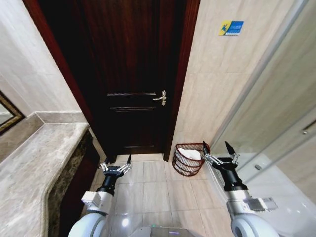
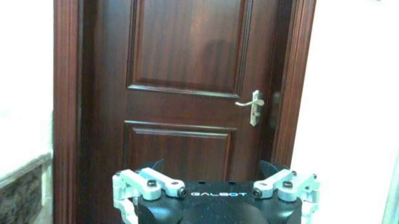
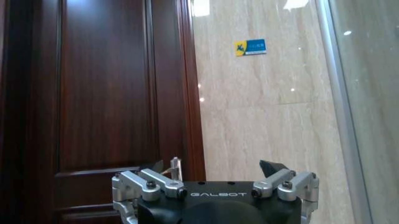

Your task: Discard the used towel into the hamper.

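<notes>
Hanging level over the tiled floor [image 1: 143, 190], both grippers are empty with fingers spread wide. The right gripper [image 1: 217, 151] sits just beside the hamper [image 1: 190, 159], which stands on the floor at the foot of the beige wall [image 1: 217, 84], a little toward the left gripper [image 1: 116, 165] and slightly below the right fingertips. Something white lies inside the hamper [image 1: 191, 153] — quite possibly the towel, though I cannot be sure from here. Beyond the left gripper is the dark wooden door [image 1: 133, 74] with its brass handle [image 1: 161, 98]; the marble counter [image 1: 34, 168] lies to its outer side.

Judging by the empty fingers and the white cloth in the basket, the drop looks done and the step in hand is clearing away. To do that well, the right arm should draw straight back from the rim rather than sweep sideways — the light woven basket would tip or skid at a nudge — and keep clear of the glass panel [image 1: 276, 113] on its outer side.
</notes>
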Controlling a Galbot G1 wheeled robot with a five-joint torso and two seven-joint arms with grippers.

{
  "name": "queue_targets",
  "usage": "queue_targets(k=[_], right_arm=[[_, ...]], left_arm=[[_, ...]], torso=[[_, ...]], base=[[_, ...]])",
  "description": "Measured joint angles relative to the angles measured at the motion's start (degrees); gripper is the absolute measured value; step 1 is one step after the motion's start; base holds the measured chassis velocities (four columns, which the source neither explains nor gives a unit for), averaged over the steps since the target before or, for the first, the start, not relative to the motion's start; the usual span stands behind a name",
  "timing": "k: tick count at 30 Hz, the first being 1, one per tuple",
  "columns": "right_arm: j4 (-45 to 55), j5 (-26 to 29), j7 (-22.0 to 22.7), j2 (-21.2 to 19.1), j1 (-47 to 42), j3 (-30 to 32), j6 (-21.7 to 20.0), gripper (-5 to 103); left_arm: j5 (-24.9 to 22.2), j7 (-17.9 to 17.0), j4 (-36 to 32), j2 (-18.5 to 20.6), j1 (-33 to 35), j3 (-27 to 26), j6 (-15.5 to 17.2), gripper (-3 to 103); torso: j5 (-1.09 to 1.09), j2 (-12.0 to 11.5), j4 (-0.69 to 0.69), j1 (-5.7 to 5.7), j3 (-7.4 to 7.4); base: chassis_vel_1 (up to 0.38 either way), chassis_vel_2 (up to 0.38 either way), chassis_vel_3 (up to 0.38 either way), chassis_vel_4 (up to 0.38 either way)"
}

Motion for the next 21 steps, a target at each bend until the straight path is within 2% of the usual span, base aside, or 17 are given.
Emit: queue_targets(k=[12,21], right_arm=[[0.32,-0.04,-0.26,0.16,-0.37,-0.07,0.24,100],[-0.43,-0.04,-1.69,0.09,-0.58,0.44,2.64,100]], left_arm=[[0.00,0.00,0.00,0.00,0.00,0.00,0.00,100],[0.00,0.00,0.00,0.00,0.01,0.00,0.00,100]], torso=[[0.01,0.00,-0.02,0.00,0.00],[0.00,0.02,-0.01,-0.03,-0.02]], base=[[0.166,-0.171,-0.166,0.159],[0.105,-0.101,-0.085,0.103]])
